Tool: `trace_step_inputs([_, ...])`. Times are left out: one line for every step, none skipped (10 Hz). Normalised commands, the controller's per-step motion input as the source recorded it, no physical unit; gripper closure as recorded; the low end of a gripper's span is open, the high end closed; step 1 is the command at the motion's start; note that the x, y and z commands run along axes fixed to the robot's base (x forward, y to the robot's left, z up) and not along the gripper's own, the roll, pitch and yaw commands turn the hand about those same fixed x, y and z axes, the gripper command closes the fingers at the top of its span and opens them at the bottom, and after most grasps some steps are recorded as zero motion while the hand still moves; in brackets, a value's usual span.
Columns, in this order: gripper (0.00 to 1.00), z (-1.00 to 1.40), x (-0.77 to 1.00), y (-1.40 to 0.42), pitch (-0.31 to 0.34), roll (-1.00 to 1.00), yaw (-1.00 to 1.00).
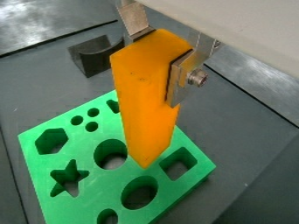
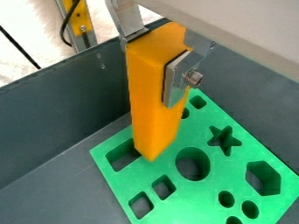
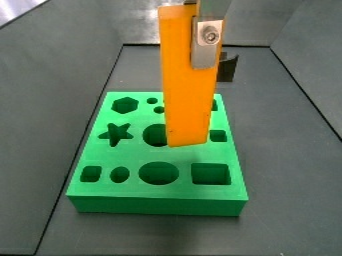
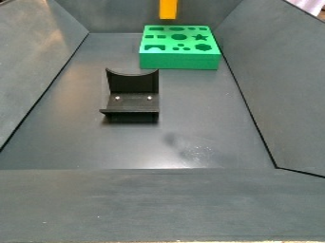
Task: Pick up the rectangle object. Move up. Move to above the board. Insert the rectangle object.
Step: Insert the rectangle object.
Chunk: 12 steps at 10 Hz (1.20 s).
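Observation:
The rectangle object (image 1: pixel 146 96) (image 2: pixel 152 96) (image 3: pixel 185 80) is a tall orange block hanging upright. My gripper (image 1: pixel 162 54) (image 2: pixel 158 57) (image 3: pixel 187 40) is shut on its upper part, one silver finger (image 1: pixel 184 77) flat on each of two opposite faces. Its lower end hovers a little above the middle of the board (image 1: pixel 84 144) (image 2: pixel 228 171) (image 3: pixel 160 200), a green slab with star, hexagon, round and square holes. In a side view only the block's lower end (image 4: pixel 166 8) shows above the far board (image 4: pixel 178 63); the gripper is out of that view.
The dark fixture (image 4: pixel 129 95) (image 1: pixel 96 54) (image 3: pixel 227 68) stands on the grey floor away from the board, with nothing in it. Sloping grey walls (image 4: pixel 51 66) enclose the floor. A yellow frame (image 2: pixel 76 22) shows outside the wall.

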Motion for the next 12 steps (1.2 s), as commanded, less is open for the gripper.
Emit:
trace_step_inputs([1.00, -0.28, 0.04, -0.19, -0.037, 0.30, -0.81])
trace_step_inputs([1.00, -0.27, 0.05, -0.19, -0.036, 0.30, -0.80])
trace_step_inputs([1.00, -0.18, 0.14, -0.25, -0.027, 0.27, -0.74])
trace_step_inputs([1.00, 0.00, 0.39, -0.37, 0.000, 0.02, -0.50])
trace_step_inputs([1.00, 0.00, 0.19, -0.15, 0.000, 0.00, -0.22])
trace_step_inputs([1.00, 0.00, 0.49, -0.44, 0.026, 0.06, -0.26])
trace_step_inputs([1.00, -0.07, 0.75, -0.32, 0.067, 0.13, -0.15])
trace_step_inputs([1.00, -0.01, 0.46, -0.07, 0.097, 0.10, 0.00])
trace_step_inputs([1.00, 0.00, 0.00, 0.00, 0.000, 0.00, 0.05])
trace_step_inputs([1.00, -0.10, -0.04, 0.18, 0.000, 0.00, 0.51])
trace_step_inputs([1.00, 0.00, 0.00, 0.00, 0.000, 0.00, 0.25])
trace_step_inputs([1.00, 0.00, 0.00, -0.05, 0.000, 0.00, 0.00])
